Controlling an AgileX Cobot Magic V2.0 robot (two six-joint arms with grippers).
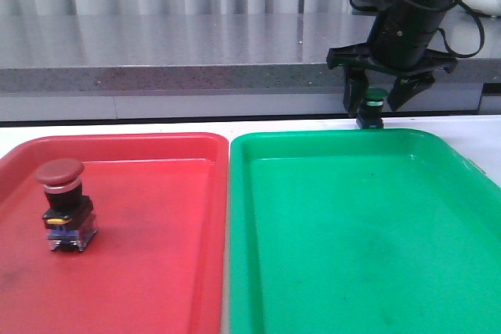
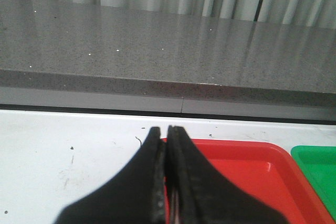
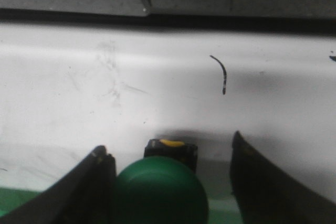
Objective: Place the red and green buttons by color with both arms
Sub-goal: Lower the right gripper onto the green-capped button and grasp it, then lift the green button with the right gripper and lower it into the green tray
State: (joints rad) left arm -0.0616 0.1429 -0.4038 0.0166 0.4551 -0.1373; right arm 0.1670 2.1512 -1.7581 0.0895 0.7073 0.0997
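Note:
The red button [image 1: 61, 181] stands upright in the left part of the red tray [image 1: 156, 271]. The green button [image 1: 374, 102] stands on the white table just behind the far rim of the green tray [image 1: 352, 256]. My right gripper [image 1: 373, 109] is open and straddles it. In the right wrist view the green button's cap [image 3: 160, 192] touches one finger [image 3: 97, 177], with a gap to the other, between the right gripper's [image 3: 169, 145] tips. My left gripper [image 2: 166, 129] is shut and empty, held high and pointing almost level toward the ledge. It does not show in the front view.
The two trays lie side by side on a white table [image 1: 117, 127]. A grey stone ledge [image 1: 156, 52] runs behind the table, with curtains behind it. A strip of the green tray [image 2: 315, 166] shows in the left wrist view.

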